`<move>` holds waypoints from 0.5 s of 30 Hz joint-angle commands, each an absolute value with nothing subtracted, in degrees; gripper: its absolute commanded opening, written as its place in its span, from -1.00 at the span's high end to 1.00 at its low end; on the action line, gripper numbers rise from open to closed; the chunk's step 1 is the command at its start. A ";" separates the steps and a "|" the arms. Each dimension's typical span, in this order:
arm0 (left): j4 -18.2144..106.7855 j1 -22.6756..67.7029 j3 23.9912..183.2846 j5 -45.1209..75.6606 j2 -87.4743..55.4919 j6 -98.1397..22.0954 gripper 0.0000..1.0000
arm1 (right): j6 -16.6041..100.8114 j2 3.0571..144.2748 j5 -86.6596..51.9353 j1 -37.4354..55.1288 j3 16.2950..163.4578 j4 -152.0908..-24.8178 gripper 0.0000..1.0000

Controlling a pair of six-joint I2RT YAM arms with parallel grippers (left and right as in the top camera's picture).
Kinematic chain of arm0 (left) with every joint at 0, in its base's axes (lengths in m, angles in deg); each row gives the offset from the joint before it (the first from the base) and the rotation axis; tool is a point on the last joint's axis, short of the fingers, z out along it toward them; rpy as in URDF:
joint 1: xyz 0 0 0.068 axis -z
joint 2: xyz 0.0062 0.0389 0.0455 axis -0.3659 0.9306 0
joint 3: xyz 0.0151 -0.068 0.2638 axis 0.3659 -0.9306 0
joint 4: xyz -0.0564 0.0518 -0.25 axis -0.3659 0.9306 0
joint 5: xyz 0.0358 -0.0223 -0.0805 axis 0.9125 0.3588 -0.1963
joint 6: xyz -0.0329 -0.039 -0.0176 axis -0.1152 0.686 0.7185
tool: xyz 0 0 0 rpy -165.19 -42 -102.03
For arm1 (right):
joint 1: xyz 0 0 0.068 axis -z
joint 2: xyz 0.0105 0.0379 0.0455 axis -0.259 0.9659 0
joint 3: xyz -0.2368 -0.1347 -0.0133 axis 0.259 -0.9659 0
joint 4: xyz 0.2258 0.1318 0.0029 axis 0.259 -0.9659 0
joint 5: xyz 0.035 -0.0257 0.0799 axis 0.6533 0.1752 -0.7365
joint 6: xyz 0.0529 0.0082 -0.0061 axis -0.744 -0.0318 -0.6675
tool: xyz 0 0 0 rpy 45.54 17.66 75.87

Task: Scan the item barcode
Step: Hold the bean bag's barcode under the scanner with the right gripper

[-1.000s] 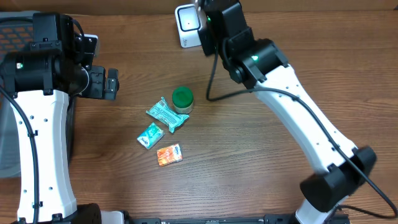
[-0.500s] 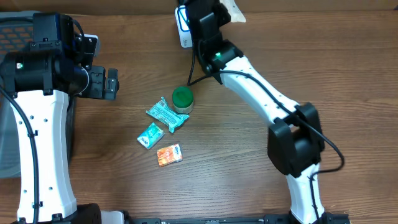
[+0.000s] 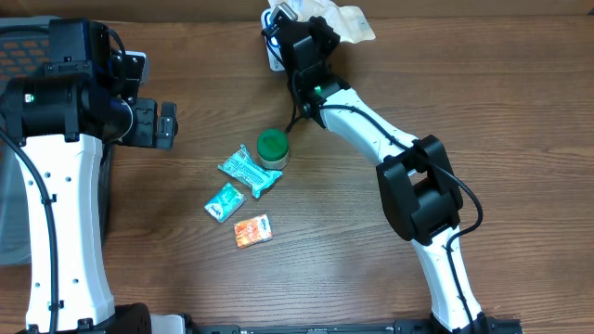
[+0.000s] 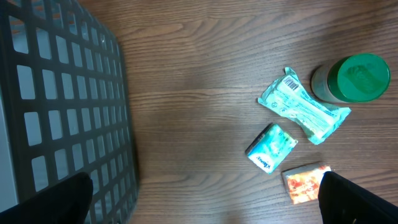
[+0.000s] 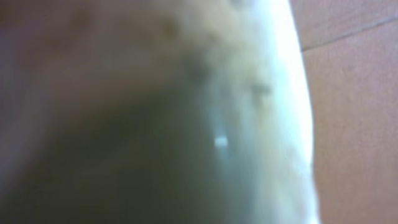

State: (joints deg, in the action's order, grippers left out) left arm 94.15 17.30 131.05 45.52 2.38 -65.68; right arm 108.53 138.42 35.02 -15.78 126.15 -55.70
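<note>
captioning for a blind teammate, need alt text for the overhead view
At the far edge of the table, the right tool is shut on a pale packet by a white scanner. Mid-table lie a green-lidded jar, a large teal packet, a small teal packet and an orange packet; the left tool hangs open.

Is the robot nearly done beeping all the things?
Not yet. Done: the right tool is shut on a pale packet. In hand: it holds it by the white scanner. Left: the green-lidded jar, a big teal packet, a small teal one and the orange packet lie on the table.
</note>
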 commanded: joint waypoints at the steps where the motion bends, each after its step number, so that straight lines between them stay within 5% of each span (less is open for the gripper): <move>1: 94.06 17.37 131.51 45.63 2.69 -66.34 -0.99 | 108.64 139.44 35.87 -15.67 126.96 -56.47 0.92; 15: 94.06 17.37 131.51 45.65 2.69 -66.34 -0.99 | 107.89 139.55 34.95 -15.36 126.96 -58.70 0.92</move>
State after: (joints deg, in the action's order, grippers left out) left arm 94.13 17.30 131.05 45.52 2.38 -65.68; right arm 108.53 138.81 34.38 -15.69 126.15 -59.33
